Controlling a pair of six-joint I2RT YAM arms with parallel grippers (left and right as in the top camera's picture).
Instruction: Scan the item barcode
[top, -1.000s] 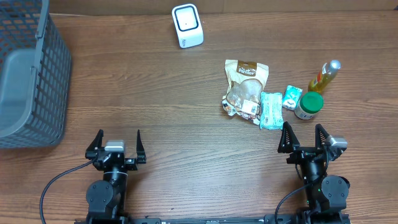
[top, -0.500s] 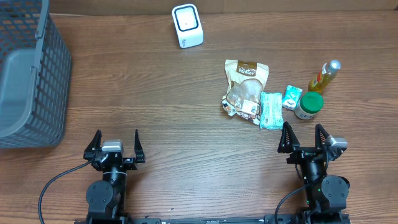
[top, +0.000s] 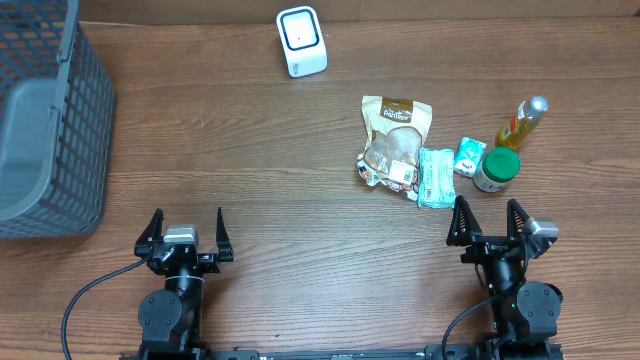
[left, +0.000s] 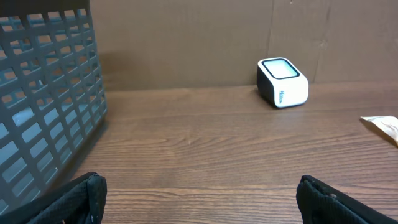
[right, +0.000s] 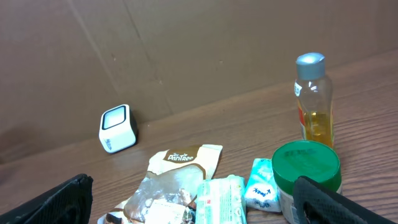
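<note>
Your right hand (top: 485, 204) is resting spread and empty, the snack bag (top: 397, 135) lying ahead to its left; your left hand (top: 189, 214) is sitting spread too, scanner (top: 301, 40) well ahead.

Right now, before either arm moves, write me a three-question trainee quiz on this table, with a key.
1. True or false: the left claw and the right claw both stand open and empty.
2. Fill in: the grey basket stands on the robot's ____ side.
3. Which lies nearest the scanner? A) snack bag B) grey basket C) right claw
Key: 1 true; 2 left; 3 A.
</note>
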